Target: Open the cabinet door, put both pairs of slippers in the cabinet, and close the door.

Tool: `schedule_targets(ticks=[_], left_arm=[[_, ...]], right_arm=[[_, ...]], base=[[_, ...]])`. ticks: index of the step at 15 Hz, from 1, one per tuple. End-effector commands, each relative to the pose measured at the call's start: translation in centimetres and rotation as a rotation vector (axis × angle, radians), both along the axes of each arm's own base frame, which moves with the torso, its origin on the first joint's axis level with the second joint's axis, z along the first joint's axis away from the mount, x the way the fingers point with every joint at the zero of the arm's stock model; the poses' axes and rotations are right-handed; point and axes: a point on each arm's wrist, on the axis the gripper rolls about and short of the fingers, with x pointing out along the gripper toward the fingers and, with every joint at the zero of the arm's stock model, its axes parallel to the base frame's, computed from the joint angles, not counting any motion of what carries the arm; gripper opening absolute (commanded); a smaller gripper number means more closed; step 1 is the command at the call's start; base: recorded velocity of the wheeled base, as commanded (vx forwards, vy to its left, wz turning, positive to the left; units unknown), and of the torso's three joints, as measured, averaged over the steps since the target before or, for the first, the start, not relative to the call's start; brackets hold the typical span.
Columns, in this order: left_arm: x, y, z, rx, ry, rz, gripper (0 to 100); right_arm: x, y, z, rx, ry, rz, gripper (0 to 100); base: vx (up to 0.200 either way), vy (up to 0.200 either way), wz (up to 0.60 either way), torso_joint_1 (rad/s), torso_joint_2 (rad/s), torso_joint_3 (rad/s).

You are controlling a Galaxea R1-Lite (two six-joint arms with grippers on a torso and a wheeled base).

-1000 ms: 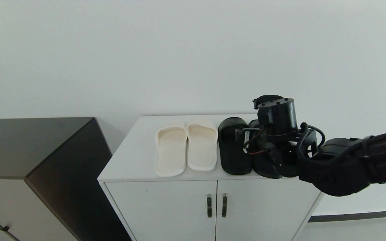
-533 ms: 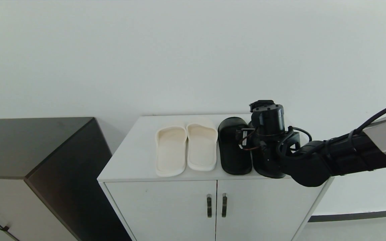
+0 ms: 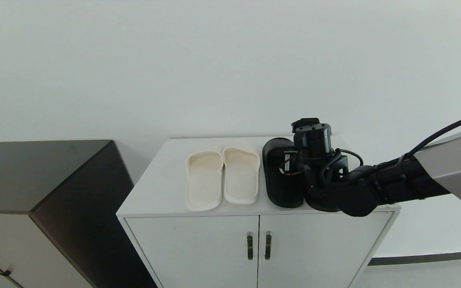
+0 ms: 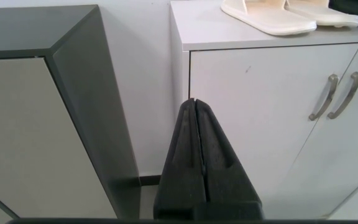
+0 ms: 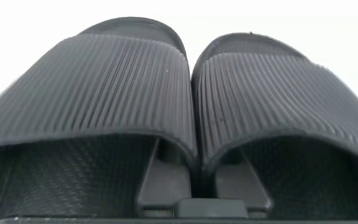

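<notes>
A pair of white slippers (image 3: pixel 222 178) and a pair of black slippers (image 3: pixel 280 176) lie side by side on top of the white cabinet (image 3: pixel 162 200). Both cabinet doors are closed, with their two handles (image 3: pixel 258 245) meeting at the middle. My right arm's wrist (image 3: pixel 314 160) covers the right black slipper. In the right wrist view, my right gripper (image 5: pixel 202 183) has one finger inside each black slipper (image 5: pixel 117 81), and it is shut on their two touching inner sides. My left gripper (image 4: pixel 197 155) is shut on nothing. It hangs low in front of the white cabinet's (image 4: pixel 260 93) left side.
A dark cabinet (image 3: pixel 34 172) stands to the left of the white one with a narrow gap between them. A plain white wall runs behind both. The white cabinet's door handles (image 4: pixel 337 96) are off to one side of my left gripper.
My right arm has moved left and further in over the black slippers. The left black slipper has shifted slightly toward the right one. The white slippers and doors have not moved.
</notes>
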Motion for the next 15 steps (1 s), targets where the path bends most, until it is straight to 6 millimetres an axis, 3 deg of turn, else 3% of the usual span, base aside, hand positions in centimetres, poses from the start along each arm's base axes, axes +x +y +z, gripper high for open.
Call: schedule_targets(ticks=[1,5,7,8,10,15], left_arm=[[0.0,0.0,0.0,0.000,-0.001,0.000,0],[0.0,0.0,0.0,0.000,-0.001,0.002,0],[0.0,0.0,0.0,-0.001,-0.001,0.000,0],[0.0,0.0,0.0,-0.001,-0.001,0.000,0],[0.0,0.0,0.0,-0.001,-0.001,0.002,0],[0.0,0.0,0.0,-0.004,0.000,0.002,0]], right_arm=[[-1.2,-0.5,1.4,0.009,-0.018,0.010,0],[-6.3,-2.4,3.8,-0.021,-0.020,0.108,0],[-11.2,-3.8,4.7,-0.017,-0.003,0.311,0],[-14.6,-4.9,4.7,-0.002,0.022,0.473,0],[-17.8,-6.4,4.5,0.030,0.041,0.665,0],[-19.5,-7.2,3.9,0.055,0.078,0.836,0]], base=[[0.000,0.000,0.00,0.000,0.00,0.000],[0.000,0.000,0.00,0.000,0.00,0.000],[0.000,0.000,0.00,0.000,0.00,0.000],[0.000,0.000,0.00,0.000,0.00,0.000],[0.000,0.000,0.00,0.000,0.00,0.000],[0.000,0.000,0.00,0.000,0.00,0.000]])
